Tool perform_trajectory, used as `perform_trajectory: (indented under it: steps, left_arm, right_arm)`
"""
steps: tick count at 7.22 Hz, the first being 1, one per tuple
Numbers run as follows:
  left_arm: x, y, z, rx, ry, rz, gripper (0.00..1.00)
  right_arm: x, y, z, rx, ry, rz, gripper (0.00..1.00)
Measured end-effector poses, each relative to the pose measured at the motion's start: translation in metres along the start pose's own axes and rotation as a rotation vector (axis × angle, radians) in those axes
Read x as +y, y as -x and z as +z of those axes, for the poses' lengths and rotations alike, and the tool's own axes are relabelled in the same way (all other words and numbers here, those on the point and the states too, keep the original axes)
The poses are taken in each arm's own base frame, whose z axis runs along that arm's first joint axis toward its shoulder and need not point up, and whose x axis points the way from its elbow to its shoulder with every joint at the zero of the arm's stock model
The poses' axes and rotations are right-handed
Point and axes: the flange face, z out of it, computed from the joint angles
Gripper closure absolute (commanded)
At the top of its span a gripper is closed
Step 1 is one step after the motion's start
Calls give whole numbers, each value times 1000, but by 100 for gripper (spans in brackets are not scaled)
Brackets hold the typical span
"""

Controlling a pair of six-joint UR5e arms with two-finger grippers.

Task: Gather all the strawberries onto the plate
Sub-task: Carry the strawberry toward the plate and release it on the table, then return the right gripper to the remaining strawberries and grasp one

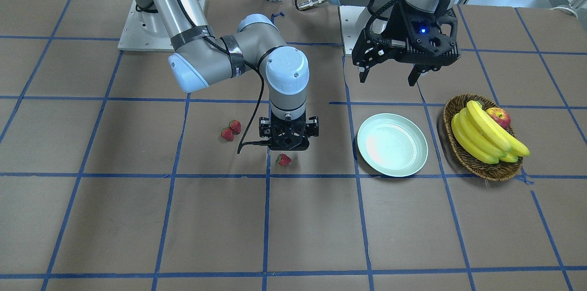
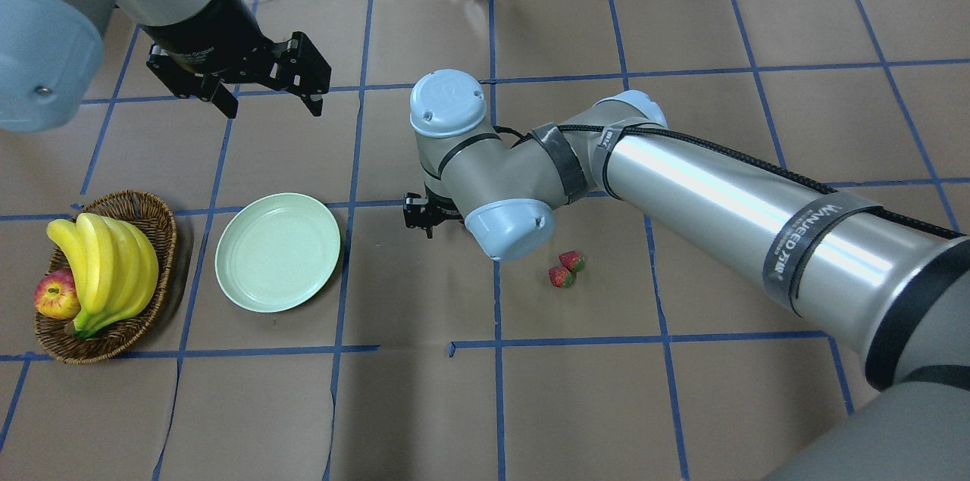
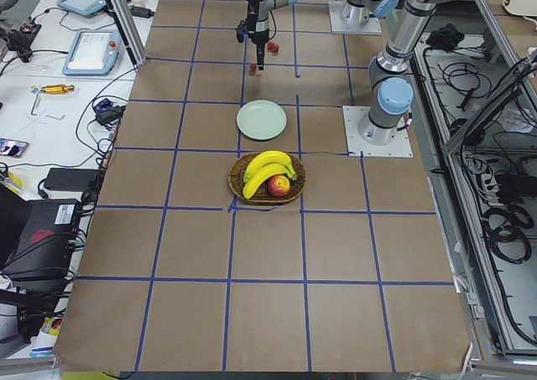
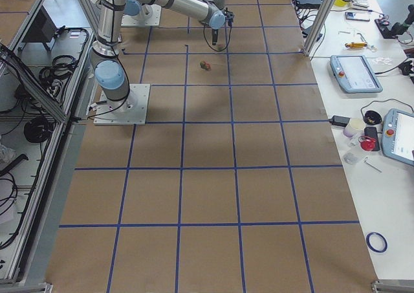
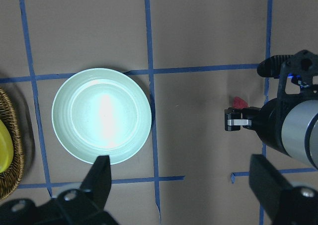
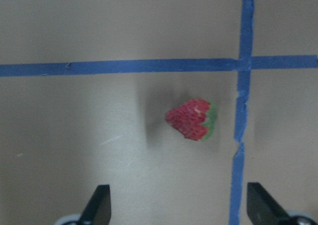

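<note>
My right gripper [image 6: 180,207] hangs wrist-down over the lone strawberry [image 6: 191,119], jaws wide open, holding nothing. On the wrist cam the berry lies on the desk [image 1: 321,217] just beside a tape [image 6: 239,115] cross, a bit ahead of the line between the fingers [image 6: 102,205]. I'd nudge over to centre it, then drop straight and close gently, since it looks small and likely to roll. The other two strawberries [image 1: 234,126] sit touching each other, off to the side. The plate [image 1: 392,144] is bare. The left gripper [image 1: 387,78] is parked up high near it, open and empty too.
</note>
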Motion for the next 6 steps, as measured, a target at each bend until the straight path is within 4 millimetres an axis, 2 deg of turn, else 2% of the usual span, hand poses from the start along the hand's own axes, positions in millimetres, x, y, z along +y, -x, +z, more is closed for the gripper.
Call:
perform_trajectory:
  steps: [1, 2, 4, 5, 6]
  left_arm:
    - [0, 0, 0, 0, 0, 0, 0]
    - [0, 0, 0, 0, 0, 0, 0]
    - [0, 0, 1, 0, 2, -1, 0]
    - [0, 0, 1, 0, 3, -1, 0]
    - [0, 0, 2, 0, 4, -1, 0]
  right_arm:
    - [-5, -26, -8, 32, 14, -7, 0]
    - [-7, -64, -10, 66, 39, -17, 0]
    - [-4, -130, 8, 135, 87, 47, 0]
    - [-2, -146, 16, 155, 101, 131, 5]
    - [1, -152, 23, 164, 108, 221, 7]
